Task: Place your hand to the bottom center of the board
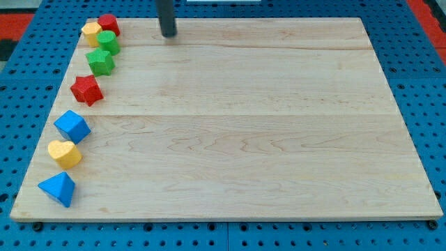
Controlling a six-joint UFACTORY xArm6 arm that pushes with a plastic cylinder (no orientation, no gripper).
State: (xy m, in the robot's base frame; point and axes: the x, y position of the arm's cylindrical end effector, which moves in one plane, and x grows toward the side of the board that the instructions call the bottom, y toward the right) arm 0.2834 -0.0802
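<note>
My tip (168, 34) rests on the wooden board (251, 125) near its top edge, left of centre. It stands to the right of the blocks at the top left and touches none. Along the board's left edge lie a red cylinder (109, 25), a yellow block (92, 33), a green cylinder (108, 42), a green star-like block (101, 62), a red star (87, 90), a blue cube-like block (72, 126), a yellow heart (65, 153) and a blue triangle (58, 188).
The board lies on a blue perforated table (418, 84). A red patch (425, 10) shows at the view's top right corner and another at the top left.
</note>
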